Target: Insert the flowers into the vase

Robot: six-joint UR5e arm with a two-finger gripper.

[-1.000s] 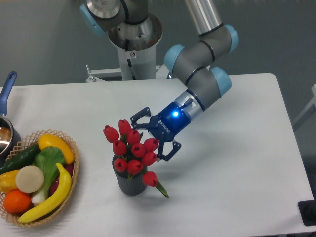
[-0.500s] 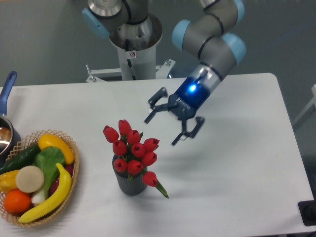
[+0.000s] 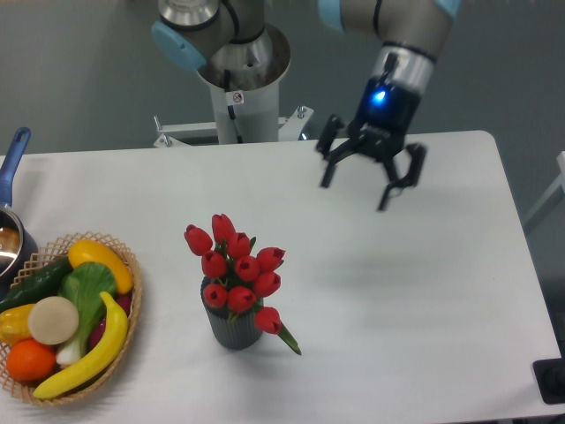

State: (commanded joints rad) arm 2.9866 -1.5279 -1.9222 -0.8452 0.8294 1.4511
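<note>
The flowers, a bunch of red tulip buds with green leaves, stand upright in the small dark grey ribbed vase on the white table, left of its middle. One bud and a leaf hang over the vase's right side. My gripper is open and empty. It hangs above the back right of the table, well up and to the right of the flowers, with its blue light on.
A wicker basket of fruit and vegetables, with a banana, an orange and a cucumber, sits at the table's left edge. A pot with a blue handle shows at the far left. The robot base stands behind the table.
My gripper has let go of the flowers and moved up and to the right, away from the vase. The flowers stay standing in the vase.
</note>
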